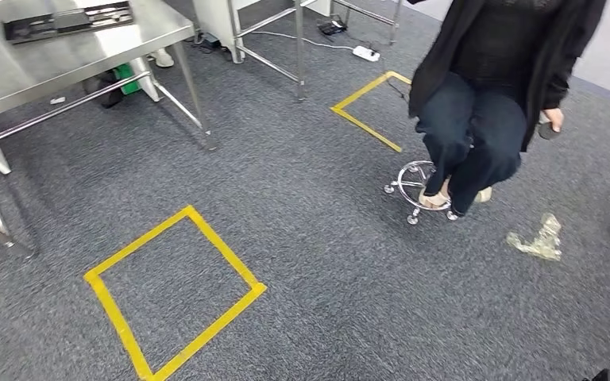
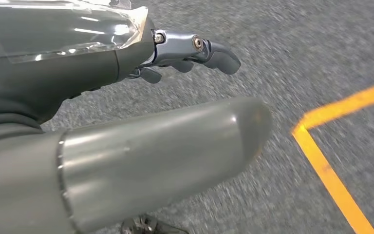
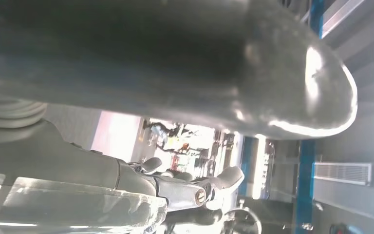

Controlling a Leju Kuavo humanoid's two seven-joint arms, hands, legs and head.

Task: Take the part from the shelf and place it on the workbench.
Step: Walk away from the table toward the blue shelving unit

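Over grey carpet, left hand holds nothing, right hand holds nothing, person seated beyond.

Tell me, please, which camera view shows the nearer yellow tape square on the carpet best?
The head view: the whole yellow tape square lies in frame. The left wrist view catches just one blurred corner beyond the left hand; the right wrist view faces elsewhere.

Open grey carpet is lying ahead around the yellow tape square. The steel workbench is standing at far left, its legs reaching onto the carpet. A seated person on a wheeled stool is blocking the right, with crumpled clear plastic lying beside.
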